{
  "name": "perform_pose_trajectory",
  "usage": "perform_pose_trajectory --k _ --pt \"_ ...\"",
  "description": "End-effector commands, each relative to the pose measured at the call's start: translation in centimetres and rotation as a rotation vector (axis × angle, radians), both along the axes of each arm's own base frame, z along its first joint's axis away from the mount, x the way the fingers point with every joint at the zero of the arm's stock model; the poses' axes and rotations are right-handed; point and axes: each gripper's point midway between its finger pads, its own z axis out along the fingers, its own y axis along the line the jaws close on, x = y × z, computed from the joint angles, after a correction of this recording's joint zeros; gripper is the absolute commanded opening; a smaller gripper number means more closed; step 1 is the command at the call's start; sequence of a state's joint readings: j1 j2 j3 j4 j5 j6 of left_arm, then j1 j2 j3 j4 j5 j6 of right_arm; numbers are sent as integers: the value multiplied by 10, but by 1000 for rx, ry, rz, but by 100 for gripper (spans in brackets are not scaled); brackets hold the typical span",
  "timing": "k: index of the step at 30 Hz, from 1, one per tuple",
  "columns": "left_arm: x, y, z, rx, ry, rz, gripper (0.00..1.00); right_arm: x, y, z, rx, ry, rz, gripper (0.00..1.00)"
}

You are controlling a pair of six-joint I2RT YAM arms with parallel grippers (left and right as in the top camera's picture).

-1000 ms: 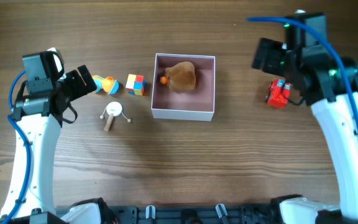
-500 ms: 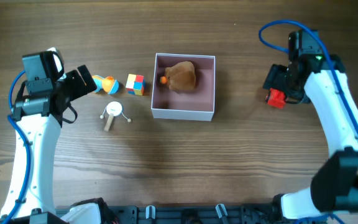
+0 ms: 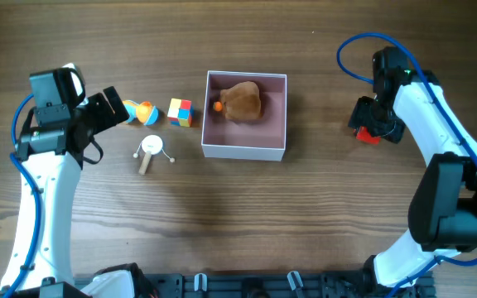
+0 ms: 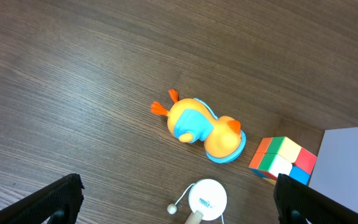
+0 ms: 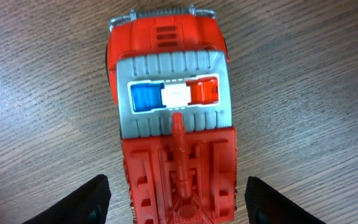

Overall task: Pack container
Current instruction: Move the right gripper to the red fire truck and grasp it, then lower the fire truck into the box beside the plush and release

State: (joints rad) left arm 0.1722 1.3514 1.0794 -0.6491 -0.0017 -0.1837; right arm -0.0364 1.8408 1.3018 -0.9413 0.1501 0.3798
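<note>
A dark wood-grain surface (image 3: 247, 223) is stretching across the whole view, with a white arm standing at each side. Near its middle the container (image 3: 243, 152) is sitting squarely. It is a shallow, open-topped square box, white outside and dusty pink within, far bigger than any toy here. A brown plush toy (image 3: 242, 101) with a small orange part is lying inside against the far wall, leaving the near half of the pink floor bare.

Left of the box, a multicoloured cube (image 3: 180, 112) is resting just beside it. Beyond the cube is an orange and blue duck (image 4: 204, 127), and nearer the front lies a small white drum on a wooden stick (image 3: 150, 151). The left claw (image 4: 179, 202) is hovering to the left of these three with its fingers spread wide, touching none.

Well to the right of the box, a red fire truck (image 5: 176, 124) is sitting on the wood. The right claw (image 5: 178, 202) is hanging directly over it, fingers spread to either side of its body with gaps showing.

Compared with a second ago, the right arm has swung in and is now hiding most of the truck from overhead. The left arm and the toys are lying as before.
</note>
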Motion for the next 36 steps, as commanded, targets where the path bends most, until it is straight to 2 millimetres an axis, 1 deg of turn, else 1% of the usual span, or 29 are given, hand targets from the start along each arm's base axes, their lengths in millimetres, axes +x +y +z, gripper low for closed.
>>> perform_pose_trajectory --k 1,5,8,11,13,14,17,19,20,21,24,25,26,27,28,29,31,34,35,36 --pt "5 0 7 3 -18 -15 100 -1 -1 -6 2 14 -5 67" --pt "4 0 7 3 -17 -15 100 -2 -1 -7 2 14 -5 63" --pt "5 0 7 3 -18 -15 100 -6 -1 -13 3 23 -6 57" --pt "5 0 7 3 -18 -15 100 -13 -1 -20 4 43 -6 49" --pt "5 0 7 3 -18 -15 100 -14 -1 -19 3 46 1 39" --pt "4 0 7 3 -17 -15 100 -13 -1 -18 2 43 10 35" --pt "5 0 7 3 -18 -15 100 -10 -1 -8 1 15 10 30" --pt "5 0 7 3 -18 -15 100 -6 -1 6 0 -14 13 27" --pt "5 0 7 3 -18 -15 100 -2 1 18 -1 -43 17 26" --pt "5 0 7 3 -18 -15 100 0 2 26 0 -62 20 26" --pt "4 0 7 3 -17 -15 100 11 21 67 63 -179 69 25" --pt "4 0 7 3 -17 -15 100 13 29 78 88 -211 94 26" --pt "5 0 7 3 -18 -15 100 14 43 95 128 -264 124 25" --pt "5 0 7 3 -18 -15 100 15 51 105 150 -294 143 25" --pt "5 0 7 3 -18 -15 100 15 67 122 192 -343 180 25" --pt "5 0 7 3 -18 -15 100 14 79 132 222 -373 208 24" --pt "5 0 7 3 -18 -15 100 10 109 157 286 -450 289 23" --pt "4 0 7 3 -17 -15 100 -1 151 184 340 -528 386 21" --pt "5 0 7 3 -18 -15 100 -3 162 188 350 -540 416 21" --pt "5 0 7 3 -18 -15 100 -6 177 191 363 -551 459 21"
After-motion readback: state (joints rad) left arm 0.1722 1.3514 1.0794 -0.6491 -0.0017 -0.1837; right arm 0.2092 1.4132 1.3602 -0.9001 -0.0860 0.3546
